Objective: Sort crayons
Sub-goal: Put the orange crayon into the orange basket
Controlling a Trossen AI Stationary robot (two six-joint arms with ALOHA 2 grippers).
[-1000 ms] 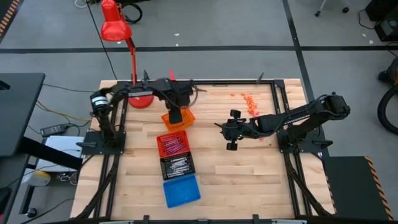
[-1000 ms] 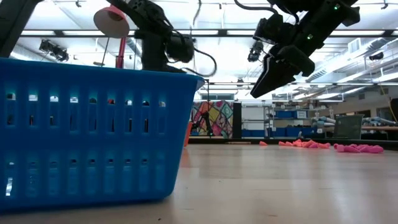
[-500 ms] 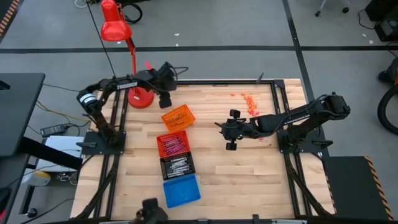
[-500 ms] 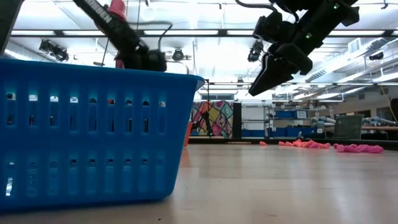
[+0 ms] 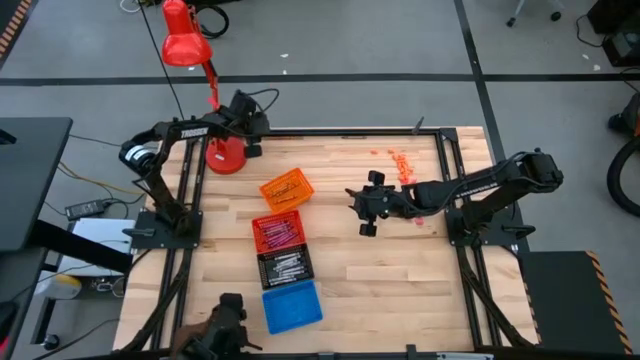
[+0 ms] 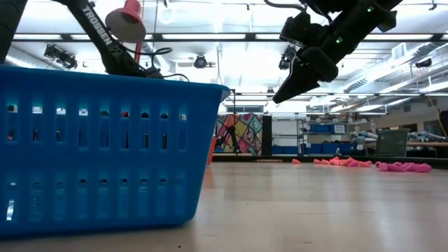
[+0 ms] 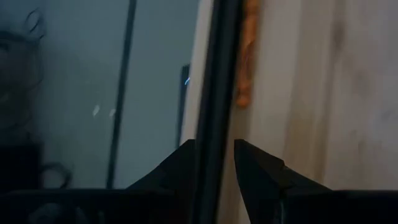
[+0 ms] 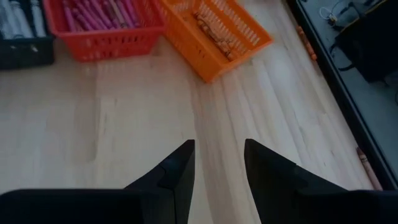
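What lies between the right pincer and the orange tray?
Nothing: in the high view only bare wood separates the right pincer, open and empty, from the orange tray; the right wrist view agrees.

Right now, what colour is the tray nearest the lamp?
Orange: the tray with crayons inside, clearest in the right wrist view.

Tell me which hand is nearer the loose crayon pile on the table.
Right. The right hand hovers beside the crayon pile, toward the table's middle; the left hand is at the far-left edge by the lamp base.

Both end effectors raised, open, empty.
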